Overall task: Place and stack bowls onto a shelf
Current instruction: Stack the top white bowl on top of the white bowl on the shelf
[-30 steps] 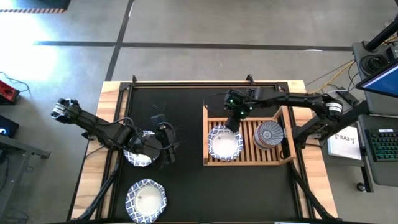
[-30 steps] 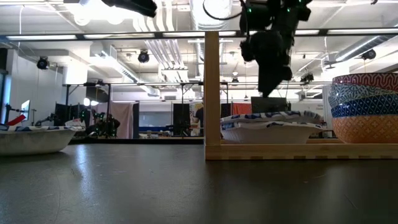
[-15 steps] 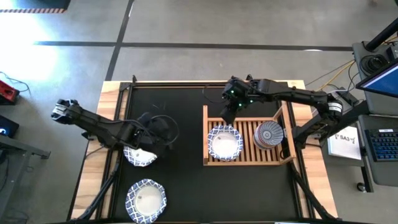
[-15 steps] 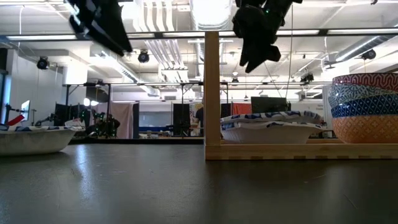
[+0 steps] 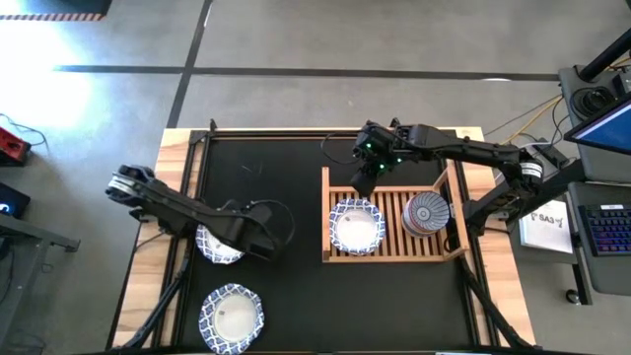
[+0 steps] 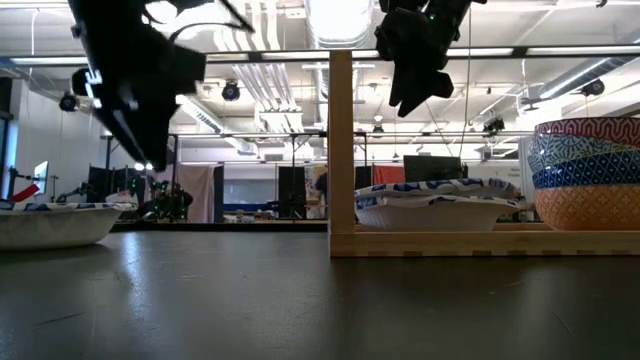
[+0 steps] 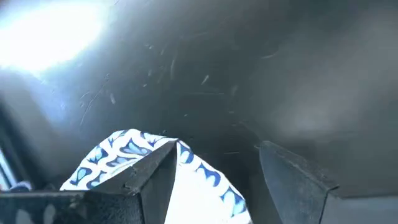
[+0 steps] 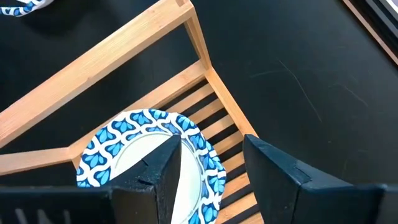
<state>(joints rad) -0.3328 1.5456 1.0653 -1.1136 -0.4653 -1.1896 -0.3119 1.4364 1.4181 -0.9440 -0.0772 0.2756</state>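
Observation:
Two blue-and-white bowls with white insides sit on the black mat, one [image 5: 219, 244] beside my left gripper [image 5: 264, 235] and one [image 5: 232, 316] nearer the near edge. My left gripper [image 7: 214, 149] is open and hangs above the mat [image 6: 130, 110], just right of the first bowl [image 7: 118, 155]. The light-wood shelf [image 5: 389, 254] holds a blue-and-white stack [image 5: 357, 225] and a stack of small coloured bowls [image 5: 427, 212] on its slats. My right gripper [image 5: 365, 182] is open, high over the shelf's far rail [image 6: 410, 95], above the blue-and-white stack [image 8: 124, 149].
The shelf's tall corner post [image 6: 341, 150] stands just left of my right gripper in the low view. Bare black mat [image 5: 296, 296] lies between the table bowls and the shelf. Wooden table borders [image 5: 148, 286] flank the mat, and a desk with a keyboard [image 5: 603, 232] stands to the right.
My right gripper has risen off the blue-and-white stack in the shelf and drawn back toward the far edge, then held still. My left gripper has come down from high above and swung toward the near edge, beside the table bowl. The bowls have stayed put.

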